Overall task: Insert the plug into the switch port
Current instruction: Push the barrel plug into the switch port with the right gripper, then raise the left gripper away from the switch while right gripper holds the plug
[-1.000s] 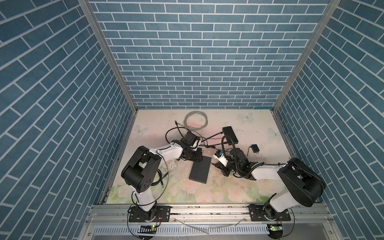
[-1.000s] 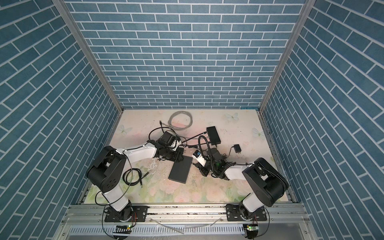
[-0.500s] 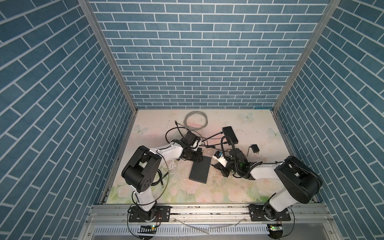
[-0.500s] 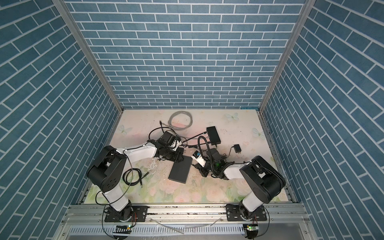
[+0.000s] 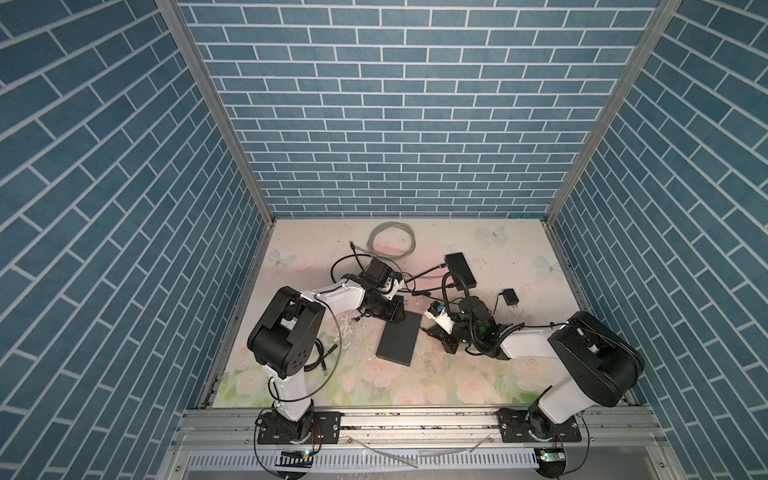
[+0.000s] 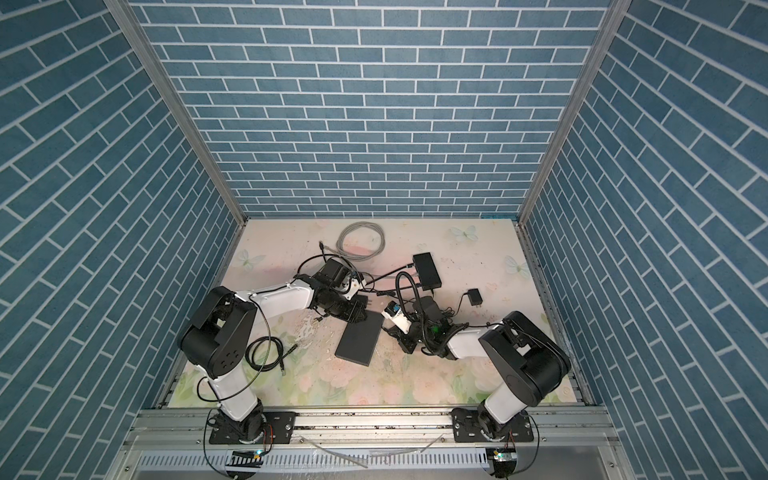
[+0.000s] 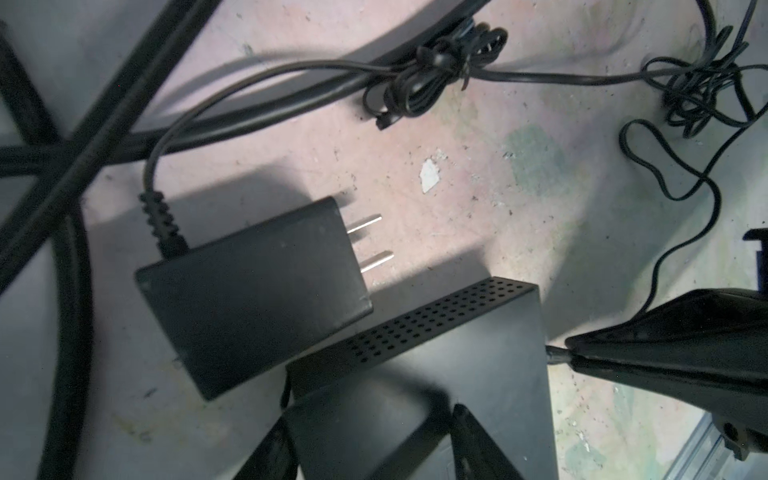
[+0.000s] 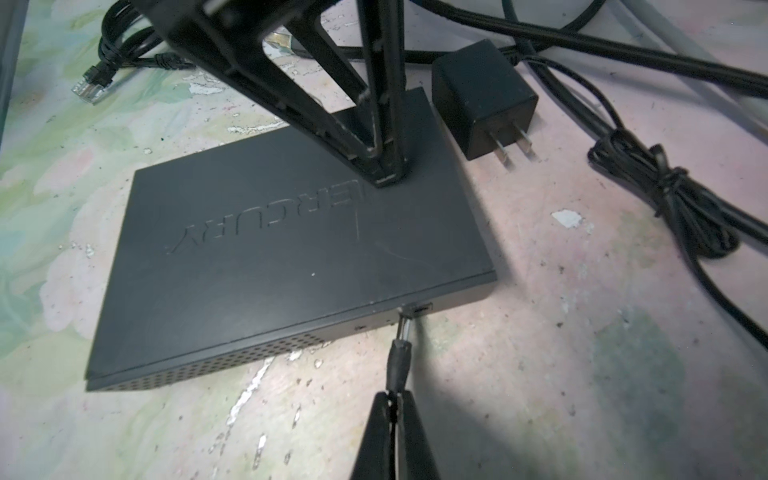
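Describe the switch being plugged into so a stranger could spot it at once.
On the flowered tabletop, look near the middle, between the two arms. The switch is the flat dark slab lying there. Unlike the smaller black box farther back, it bears MERCURY lettering on top and a perforated edge.

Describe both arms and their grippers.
The left arm and right arm have white shells, bulky black joints and loose black cables. The left fingers are black open triangular frames tapering to narrow tips. A green light glows on the right arm.
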{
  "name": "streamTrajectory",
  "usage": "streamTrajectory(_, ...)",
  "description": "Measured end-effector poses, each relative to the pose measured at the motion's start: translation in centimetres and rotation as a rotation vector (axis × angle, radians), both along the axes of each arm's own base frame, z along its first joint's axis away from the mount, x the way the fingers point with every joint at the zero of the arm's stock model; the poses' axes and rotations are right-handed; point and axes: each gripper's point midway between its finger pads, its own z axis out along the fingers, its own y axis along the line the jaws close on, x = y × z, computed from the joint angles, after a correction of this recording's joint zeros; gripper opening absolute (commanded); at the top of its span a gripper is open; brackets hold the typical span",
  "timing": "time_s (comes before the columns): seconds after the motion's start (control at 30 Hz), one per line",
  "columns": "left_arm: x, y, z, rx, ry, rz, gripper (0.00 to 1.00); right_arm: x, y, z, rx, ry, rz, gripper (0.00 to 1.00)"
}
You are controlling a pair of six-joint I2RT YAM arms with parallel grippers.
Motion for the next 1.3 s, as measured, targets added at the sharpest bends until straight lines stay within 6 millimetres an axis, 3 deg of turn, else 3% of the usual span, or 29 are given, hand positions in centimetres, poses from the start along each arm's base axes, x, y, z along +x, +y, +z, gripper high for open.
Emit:
streamTrajectory(0.73, 1.2, 0.2, 0.9, -0.018, 0.006, -0.148, 0.53, -0.1, 0.4, 0.2, 0.008, 0.009, 0.048, 0.0)
streamTrajectory(0.83, 0.9, 0.6, 2.3, -0.023, -0.007, -0.155, 0.49, -0.1, 0.1, 0.9, 0.011, -0.003, 0.049, 0.0)
streamTrajectory(0.93, 0.7, 0.3, 5.5, -0.069, -0.068, -0.173, 0.48, 0.1, -0.2, 2.7, 0.045, -0.028, 0.053, 0.0)
streamTrajectory(1.0, 0.3, -0.6, 8.2, -0.14, -0.117, -0.193, 0.51, 0.2, -0.2, 4.5, 0.087, -0.066, 0.07, 0.0)
streamTrajectory(1.1, -0.5, -2.3, 10.8, -0.246, -0.153, -0.22, 0.55, 0.1, -0.1, 6.3, 0.135, -0.097, 0.1, 0.0)
streamTrajectory(1.17, -1.1, -3.4, 11.0, -0.299, -0.138, -0.227, 0.56, -0.2, 0.1, 6.6, 0.149, -0.099, 0.119, 0.0)
streamTrajectory(1.3, -2.2, -4.5, 9.1, -0.351, -0.044, -0.209, 0.56, -0.6, 0.3, 7.0, 0.173, -0.098, 0.145, 0.0)
